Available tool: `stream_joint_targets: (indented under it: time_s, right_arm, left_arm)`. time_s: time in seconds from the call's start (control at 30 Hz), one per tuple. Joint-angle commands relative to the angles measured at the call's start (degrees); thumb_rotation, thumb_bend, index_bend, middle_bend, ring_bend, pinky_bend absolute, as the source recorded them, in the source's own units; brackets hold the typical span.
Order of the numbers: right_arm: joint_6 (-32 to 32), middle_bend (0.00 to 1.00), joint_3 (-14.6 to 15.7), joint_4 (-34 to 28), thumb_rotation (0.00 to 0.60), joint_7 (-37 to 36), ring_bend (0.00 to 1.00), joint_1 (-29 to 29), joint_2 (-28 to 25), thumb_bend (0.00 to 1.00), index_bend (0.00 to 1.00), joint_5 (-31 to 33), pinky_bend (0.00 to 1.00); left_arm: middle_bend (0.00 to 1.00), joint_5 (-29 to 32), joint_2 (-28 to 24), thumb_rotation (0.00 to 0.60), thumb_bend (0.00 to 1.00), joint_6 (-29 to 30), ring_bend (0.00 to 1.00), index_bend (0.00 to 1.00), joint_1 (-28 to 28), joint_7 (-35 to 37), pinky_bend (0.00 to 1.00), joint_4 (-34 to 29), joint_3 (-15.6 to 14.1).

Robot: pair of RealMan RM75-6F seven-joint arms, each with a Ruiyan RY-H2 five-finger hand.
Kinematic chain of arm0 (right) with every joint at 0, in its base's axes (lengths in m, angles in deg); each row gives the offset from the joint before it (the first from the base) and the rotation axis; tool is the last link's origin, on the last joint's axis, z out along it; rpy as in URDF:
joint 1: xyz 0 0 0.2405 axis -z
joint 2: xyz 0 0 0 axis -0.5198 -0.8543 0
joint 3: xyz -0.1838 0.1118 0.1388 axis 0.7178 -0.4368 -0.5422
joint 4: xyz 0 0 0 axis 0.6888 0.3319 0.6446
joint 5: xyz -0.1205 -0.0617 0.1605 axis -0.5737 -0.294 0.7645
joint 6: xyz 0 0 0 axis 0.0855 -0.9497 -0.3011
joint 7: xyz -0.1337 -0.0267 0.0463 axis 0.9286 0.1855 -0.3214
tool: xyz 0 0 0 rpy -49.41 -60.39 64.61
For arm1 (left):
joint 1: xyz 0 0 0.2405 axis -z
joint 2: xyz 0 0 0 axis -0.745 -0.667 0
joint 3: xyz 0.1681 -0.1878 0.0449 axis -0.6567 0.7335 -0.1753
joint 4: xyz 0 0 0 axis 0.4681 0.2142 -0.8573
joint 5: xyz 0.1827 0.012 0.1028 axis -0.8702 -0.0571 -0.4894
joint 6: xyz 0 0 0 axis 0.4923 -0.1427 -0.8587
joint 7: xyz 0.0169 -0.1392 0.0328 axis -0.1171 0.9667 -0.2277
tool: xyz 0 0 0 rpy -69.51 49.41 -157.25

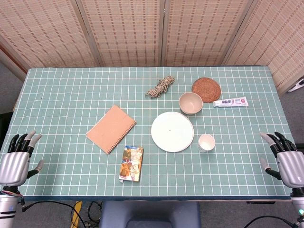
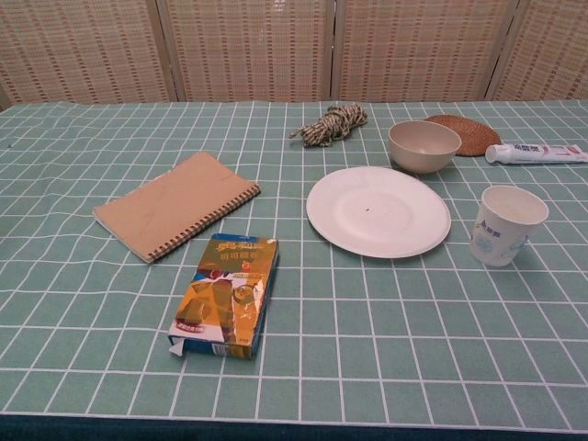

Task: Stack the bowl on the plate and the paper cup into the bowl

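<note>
Bowl (image 1: 190,102) sits beside the plate (image 1: 172,131), cup (image 1: 206,142) near the plate's right rim. Left robot hand (image 1: 16,160) and right robot hand (image 1: 286,160) rest spread, holding nothing, at the worktop's (image 1: 66,95) near corners.

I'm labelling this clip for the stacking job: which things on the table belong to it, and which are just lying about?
For the job:
bowl
plate
paper cup

Lying about:
notebook
snack box
rope bundle
woven coaster
toothpaste tube

Both robot hands rest open at the near table edge.
</note>
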Motion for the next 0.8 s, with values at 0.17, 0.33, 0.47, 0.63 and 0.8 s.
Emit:
stream_joint_targets:
  time_s: [0.17,0.33,0.47,0.63,0.8]
  right_arm:
    - [0.0,0.19,0.1,0.1,0.600,0.0,0.09,0.1,0.0,0.36,0.14,-0.1,0.21]
    - [-0.1,0.19,-0.1,-0.1,0.600,0.0,0.09,0.1,-0.1,0.36,0.14,0.2,0.21]
    - [0.7,0.19,-0.6,-0.3,0.600,0.3,0.09,-0.6,-0.3,0.36,0.14,0.5,0.21]
    - [3.8,0.19,-2.0,-0.4,0.600,0.6,0.09,-3.4,-0.9,0.36,0.14,1.1,0.21]
    - [9.3,0.19,-3.8,-0.5,0.600,0.1,0.09,-7.7,-1.6,0.36,0.14,2.3,0.21]
  left_arm:
    - [0.02,-0.1,-0.1,0.600,0.29,-0.1,0.09,0.13,0.0,0.0,0.03,0.1,-0.1]
    - [0.02,-0.2,-0.1,0.600,0.29,0.1,0.09,0.13,0.0,0.2,0.03,0.1,-0.1]
    - [0.02,-0.2,-0.3,0.600,0.29,0.3,0.09,0.13,-0.2,0.5,0.03,0.2,-0.1]
    - [0.02,0.0,-0.5,0.600,0.29,0.8,0.09,0.13,-0.7,1.0,0.03,0.4,-0.2]
    - [0.02,-0.1,-0.4,0.600,0.29,1.2,0.09,0.13,-1.1,1.4,0.03,0.7,-0.4]
